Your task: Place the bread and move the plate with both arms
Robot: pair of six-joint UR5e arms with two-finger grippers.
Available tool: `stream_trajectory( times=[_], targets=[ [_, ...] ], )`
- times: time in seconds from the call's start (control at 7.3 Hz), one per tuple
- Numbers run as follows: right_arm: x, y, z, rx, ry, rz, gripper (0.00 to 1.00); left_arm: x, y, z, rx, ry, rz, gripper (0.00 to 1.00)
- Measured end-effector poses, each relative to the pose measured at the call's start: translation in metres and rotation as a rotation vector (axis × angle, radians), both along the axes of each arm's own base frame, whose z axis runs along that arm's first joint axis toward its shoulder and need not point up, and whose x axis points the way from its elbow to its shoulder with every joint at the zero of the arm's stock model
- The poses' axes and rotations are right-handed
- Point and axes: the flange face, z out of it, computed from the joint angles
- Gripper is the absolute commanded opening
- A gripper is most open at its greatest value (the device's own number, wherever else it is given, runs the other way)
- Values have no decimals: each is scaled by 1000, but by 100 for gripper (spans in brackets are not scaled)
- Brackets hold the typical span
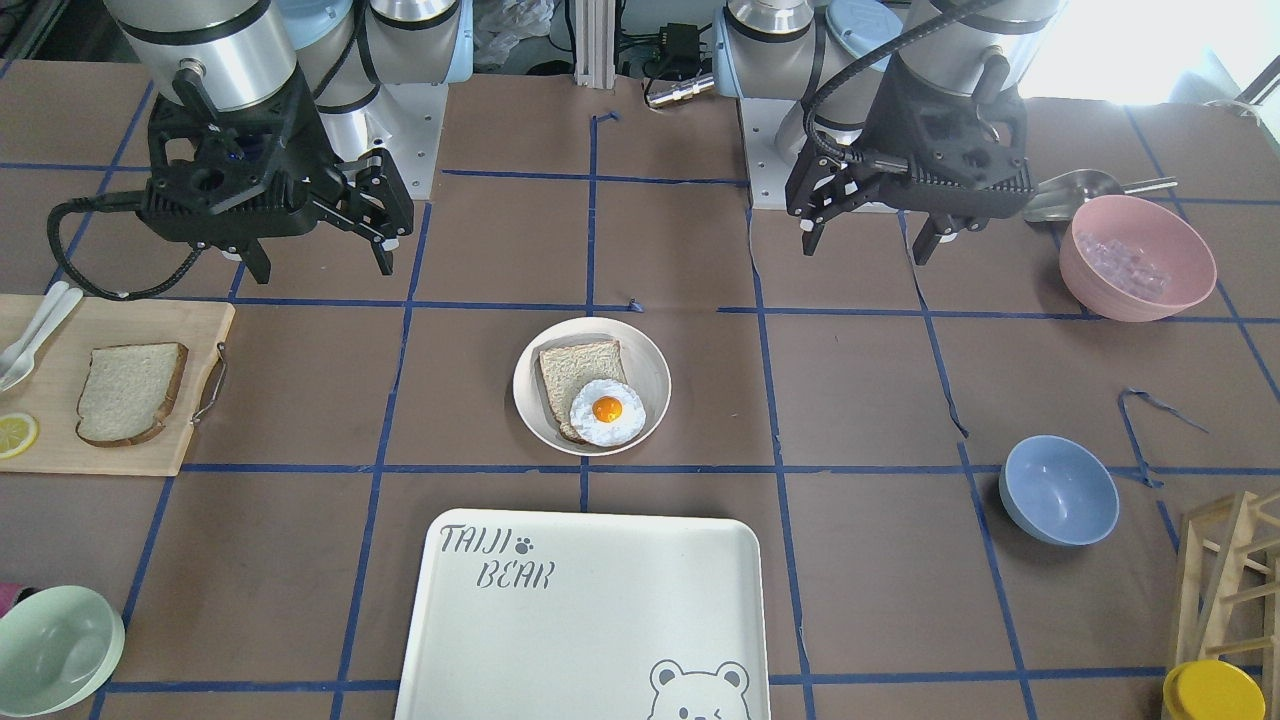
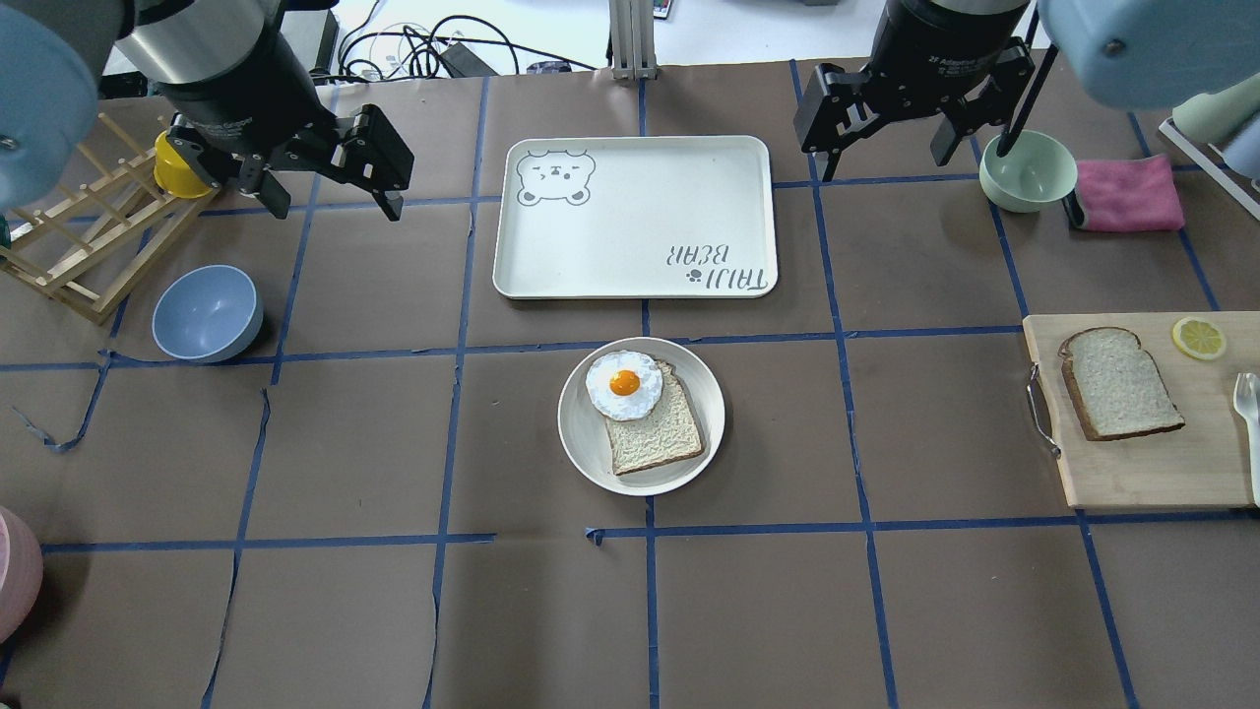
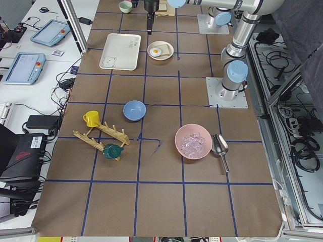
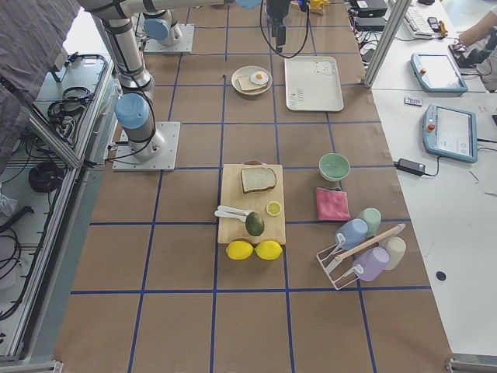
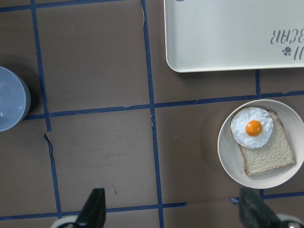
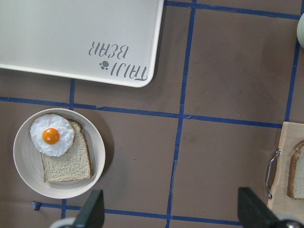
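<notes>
The bread (image 1: 130,392), a pale slice with dark crust, lies on a wooden cutting board (image 2: 1142,473); it also shows in the overhead view (image 2: 1120,382). The round cream plate (image 1: 652,368) stands mid-table (image 2: 581,438) and holds a tanner slice with a fried egg on it. My left gripper (image 2: 335,202) is open and empty, raised above the table, with the plate (image 5: 230,156) ahead to its right. My right gripper (image 2: 881,165) is open and empty, raised between plate (image 6: 26,164) and board. In the front view the left gripper (image 1: 866,250) is on the right, the right gripper (image 1: 323,270) on the left.
A cream bear tray (image 2: 635,217) lies just beyond the plate. A blue bowl (image 2: 207,313), a wooden rack (image 2: 89,236) and a pink bowl (image 1: 1137,257) are on my left side. A green bowl (image 2: 1027,170) and a pink cloth (image 2: 1127,194) sit on my right side.
</notes>
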Motion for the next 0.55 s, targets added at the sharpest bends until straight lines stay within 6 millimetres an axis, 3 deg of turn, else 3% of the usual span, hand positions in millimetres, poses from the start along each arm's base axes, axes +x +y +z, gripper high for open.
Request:
stream_trajectory(
  times=[0.55],
  targets=[
    [-1, 0, 0, 0, 2, -2, 100, 0, 0, -1, 4, 9, 0, 100]
  ],
)
